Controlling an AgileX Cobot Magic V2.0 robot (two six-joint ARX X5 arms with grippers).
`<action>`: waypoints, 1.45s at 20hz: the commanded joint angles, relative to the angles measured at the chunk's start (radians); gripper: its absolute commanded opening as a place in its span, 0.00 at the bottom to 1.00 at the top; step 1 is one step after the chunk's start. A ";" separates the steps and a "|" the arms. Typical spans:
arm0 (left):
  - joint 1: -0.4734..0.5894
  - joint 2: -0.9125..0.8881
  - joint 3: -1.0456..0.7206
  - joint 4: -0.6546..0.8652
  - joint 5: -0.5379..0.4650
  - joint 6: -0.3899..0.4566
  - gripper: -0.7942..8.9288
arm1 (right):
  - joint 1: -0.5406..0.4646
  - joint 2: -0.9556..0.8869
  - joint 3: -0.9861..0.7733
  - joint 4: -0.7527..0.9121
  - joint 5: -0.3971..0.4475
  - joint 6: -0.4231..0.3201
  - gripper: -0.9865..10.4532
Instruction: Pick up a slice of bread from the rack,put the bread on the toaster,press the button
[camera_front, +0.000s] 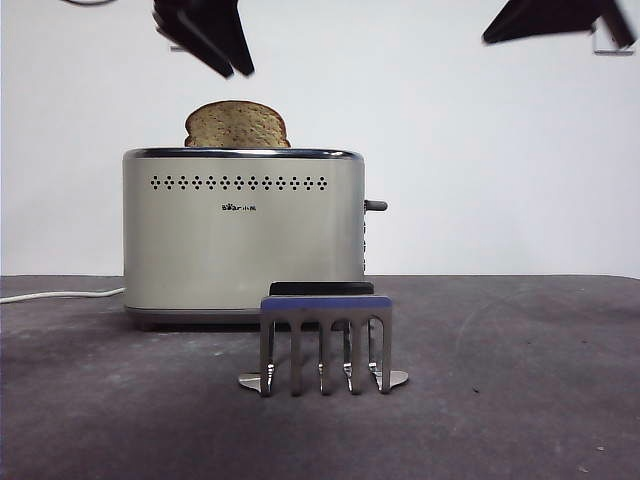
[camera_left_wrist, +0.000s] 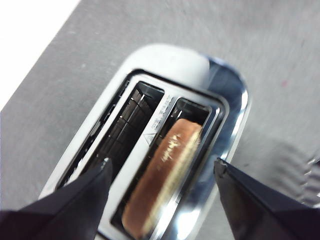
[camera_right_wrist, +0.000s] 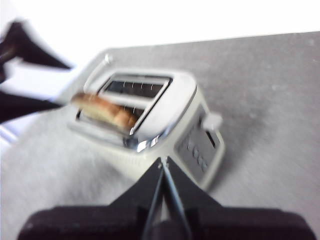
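The cream-white toaster (camera_front: 243, 235) stands mid-table. The slice of bread (camera_front: 237, 125) stands upright in one slot, its domed top sticking out above the chrome rim. My left gripper (camera_front: 232, 62) hangs open and empty just above the bread. In the left wrist view its jaws (camera_left_wrist: 161, 164) are spread on either side of the bread (camera_left_wrist: 165, 175). My right gripper (camera_front: 490, 36) is shut and empty, high at the upper right, apart from the toaster (camera_right_wrist: 165, 110). The button (camera_front: 376, 205) sticks out of the toaster's right end. The rack (camera_front: 325, 340) stands empty in front.
A white power cable (camera_front: 50, 295) runs off to the left from the toaster. The dark grey table (camera_front: 520, 400) reaches back to a white wall. The toaster's second slot (camera_left_wrist: 125, 130) holds nothing.
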 joint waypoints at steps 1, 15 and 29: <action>-0.002 -0.060 -0.003 -0.032 0.002 -0.120 0.44 | 0.003 0.113 0.008 0.109 -0.054 0.107 0.08; -0.004 -0.265 -0.003 -0.290 0.010 -0.322 0.44 | 0.099 0.527 0.259 0.190 -0.051 0.138 0.08; -0.004 -0.333 -0.003 -0.338 0.109 -0.323 0.44 | 0.135 0.747 0.377 0.190 0.054 0.109 0.08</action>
